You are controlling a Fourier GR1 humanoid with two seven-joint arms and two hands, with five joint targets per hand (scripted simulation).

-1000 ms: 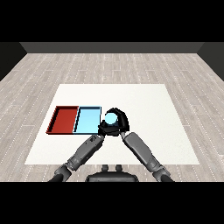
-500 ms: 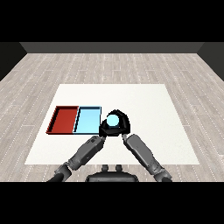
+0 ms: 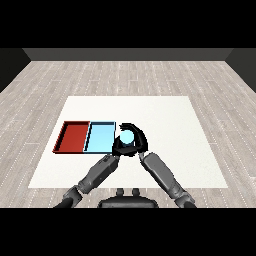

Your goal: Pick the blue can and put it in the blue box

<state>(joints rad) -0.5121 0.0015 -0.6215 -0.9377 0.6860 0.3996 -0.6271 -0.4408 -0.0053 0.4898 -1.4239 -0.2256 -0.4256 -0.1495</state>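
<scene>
2 trays lie side by side on the white table (image 3: 165, 115), close to its left edge: a red tray (image 3: 73, 137) on the outside and a light blue tray (image 3: 100, 137) touching it on the inner side. Just beside the blue tray's right rim, towards the table's near edge, the blue can (image 3: 127, 136) shows only its pale round top. The right hand (image 3: 138, 142) is curled round the can, its dark fingers arching over the top and down the far side. The left hand (image 3: 118, 148) sits right against the can's lower left, at the blue tray's near right corner; whether its fingers are spread or curled cannot be told, as both hands merge into 1 dark shape. The can is outside the blue tray, and both trays hold nothing. Both grey forearms run from the near edge and meet at the can.
</scene>
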